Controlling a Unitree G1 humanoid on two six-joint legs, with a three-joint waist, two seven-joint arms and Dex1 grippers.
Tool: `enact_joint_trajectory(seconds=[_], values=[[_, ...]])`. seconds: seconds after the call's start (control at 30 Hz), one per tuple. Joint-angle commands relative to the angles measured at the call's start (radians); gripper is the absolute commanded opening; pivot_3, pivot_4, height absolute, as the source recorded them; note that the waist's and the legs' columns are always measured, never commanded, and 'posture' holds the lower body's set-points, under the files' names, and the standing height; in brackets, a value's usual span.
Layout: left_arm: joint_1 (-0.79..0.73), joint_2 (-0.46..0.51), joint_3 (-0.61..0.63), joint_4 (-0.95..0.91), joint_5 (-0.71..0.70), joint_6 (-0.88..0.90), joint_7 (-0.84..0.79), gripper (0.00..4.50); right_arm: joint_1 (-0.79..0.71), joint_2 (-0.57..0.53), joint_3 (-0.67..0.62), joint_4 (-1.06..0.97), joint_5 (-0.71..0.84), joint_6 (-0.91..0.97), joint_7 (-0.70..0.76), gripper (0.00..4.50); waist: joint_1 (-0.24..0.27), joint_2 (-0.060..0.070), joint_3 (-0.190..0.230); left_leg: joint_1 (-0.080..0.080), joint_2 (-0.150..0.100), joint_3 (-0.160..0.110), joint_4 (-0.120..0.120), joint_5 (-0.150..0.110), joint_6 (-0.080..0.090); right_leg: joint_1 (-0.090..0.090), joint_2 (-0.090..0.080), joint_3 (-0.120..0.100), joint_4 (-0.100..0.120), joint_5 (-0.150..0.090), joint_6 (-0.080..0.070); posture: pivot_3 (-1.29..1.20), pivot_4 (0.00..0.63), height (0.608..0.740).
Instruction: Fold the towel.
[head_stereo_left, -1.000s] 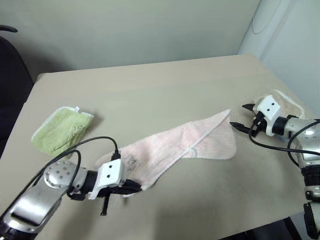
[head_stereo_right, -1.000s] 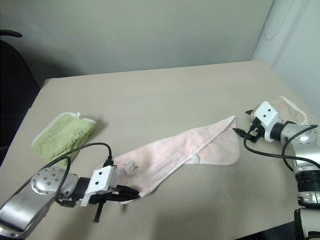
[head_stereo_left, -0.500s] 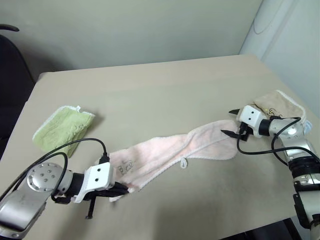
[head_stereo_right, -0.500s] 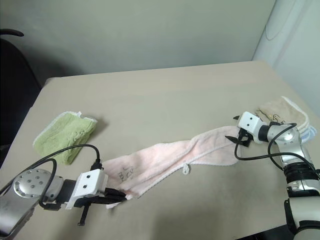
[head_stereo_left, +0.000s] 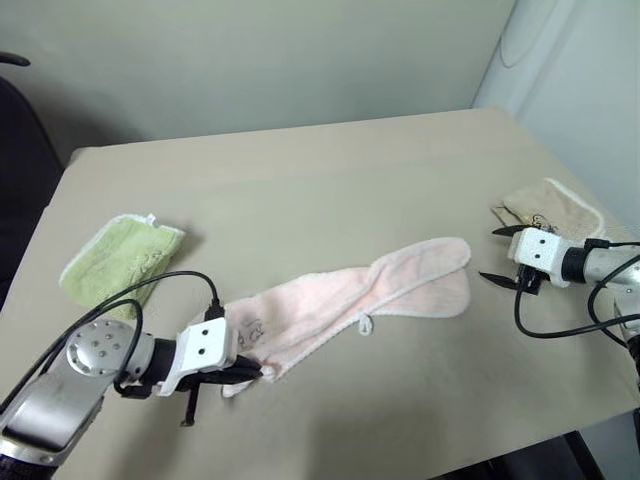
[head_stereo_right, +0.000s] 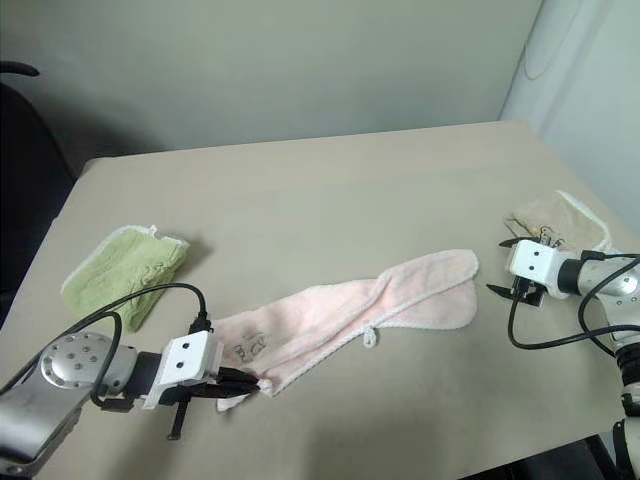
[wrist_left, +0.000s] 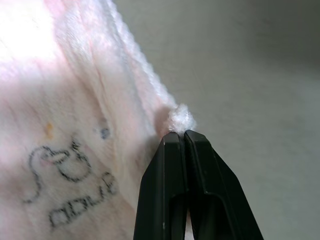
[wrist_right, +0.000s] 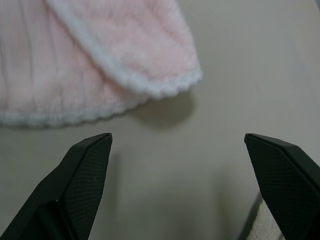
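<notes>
The pale pink towel (head_stereo_left: 350, 298) lies as a long, loosely twisted strip across the table (head_stereo_left: 300, 170), with dark lettering (wrist_left: 75, 195) near its left end and a small white loop (head_stereo_left: 366, 325) at its front edge. My left gripper (head_stereo_left: 256, 372) is shut on the towel's left corner (wrist_left: 181, 117), low over the table. My right gripper (head_stereo_left: 500, 254) is open and holds nothing. It hovers a short gap to the right of the towel's rounded right end (wrist_right: 150, 65), fingers pointing toward it.
A light green folded towel (head_stereo_left: 120, 262) lies at the table's left. A beige folded towel (head_stereo_left: 552, 208) sits at the right edge, just behind my right gripper. A dark chair (head_stereo_left: 15, 150) stands beyond the left edge. The table's front edge is near both arms.
My right gripper was at the towel's right end half a second ago and has drawn back to the right, still open. The left gripper keeps its hold on the corner.
</notes>
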Motion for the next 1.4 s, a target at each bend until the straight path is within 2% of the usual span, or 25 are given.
enact_joint_trajectory(seconds=[0.03,0.33,0.6,0.7,0.97,1.0,1.07,1.2,1.33,1.4], values=[[-0.016,-0.008,-0.012,0.002,0.006,-0.018,0.003,0.01,-0.043,0.027,0.017,0.036,-0.054,-0.064,-0.083,4.50,-0.001,0.000,0.000,0.000,0.000,0.000,0.000,0.000,0.000,0.000,0.000,0.000,0.000,0.000,0.000,0.00,0.150,0.740],[-0.006,-0.015,-0.014,-0.006,0.012,-0.019,0.019,0.01,-0.153,0.094,0.094,0.168,-0.182,-0.213,-0.228,4.50,-0.005,0.000,0.000,0.000,0.000,0.000,0.000,0.000,0.000,0.000,0.000,0.000,0.000,0.000,0.000,0.00,0.150,0.740],[0.035,-0.016,-0.002,-0.028,0.012,-0.020,0.046,0.01,-0.175,0.068,0.089,0.187,-0.175,-0.269,-0.220,4.50,-0.005,0.000,0.000,0.000,0.000,0.000,0.000,0.000,0.000,0.000,0.000,0.000,0.000,0.000,0.000,0.00,0.150,0.740],[0.036,-0.016,-0.006,-0.025,0.013,-0.023,0.052,0.00,-0.157,0.060,0.084,0.152,-0.150,-0.289,-0.193,3.96,-0.005,0.000,0.000,0.000,0.000,0.000,0.000,0.000,0.000,0.000,0.000,0.000,0.000,0.000,0.000,0.00,0.150,0.740],[0.024,-0.029,-0.027,-0.018,0.017,-0.025,0.061,0.00,-0.074,0.051,0.070,0.022,-0.082,-0.285,-0.157,1.05,-0.005,0.000,0.000,-0.001,0.000,0.000,0.000,0.000,0.000,0.000,0.000,0.000,-0.001,0.000,0.000,0.00,0.150,0.740],[0.020,-0.034,-0.030,-0.016,0.016,-0.024,0.064,0.00,-0.068,0.051,0.069,0.014,-0.079,-0.282,-0.158,0.86,-0.005,0.000,0.000,0.000,0.000,0.000,0.000,0.000,0.000,0.000,0.000,0.000,-0.001,0.000,0.000,0.00,0.150,0.740],[0.016,-0.042,-0.030,-0.012,0.012,-0.022,0.068,0.00,-0.058,0.048,0.066,0.004,-0.074,-0.279,-0.157,0.11,-0.005,0.000,0.000,-0.001,0.000,0.000,0.000,0.000,0.000,0.000,0.000,0.000,-0.001,0.000,0.000,0.00,0.150,0.740],[0.009,-0.081,0.017,-0.008,-0.034,0.005,0.104,0.00,-0.041,0.013,0.043,0.008,-0.066,-0.258,-0.168,0.05,-0.003,0.000,0.000,-0.001,0.000,0.000,0.000,0.000,0.000,0.000,0.000,0.000,-0.001,0.000,0.000,0.00,0.150,0.740],[-0.117,-0.214,0.215,0.022,-0.274,0.152,0.263,0.00,-0.053,-0.013,-0.035,0.016,-0.005,-0.140,-0.191,0.05,0.003,0.000,0.000,-0.001,0.000,0.000,0.000,0.000,0.000,0.000,0.000,0.000,-0.001,0.000,0.000,0.00,0.150,0.740],[-0.245,-0.267,0.304,0.085,-0.403,0.255,0.375,0.00,-0.090,-0.021,-0.062,0.050,0.000,-0.103,-0.212,0.05,0.005,0.000,0.000,-0.001,0.000,0.000,0.000,0.000,0.000,0.000,0.000,0.000,0.000,0.001,0.000,0.00,0.150,0.740]])
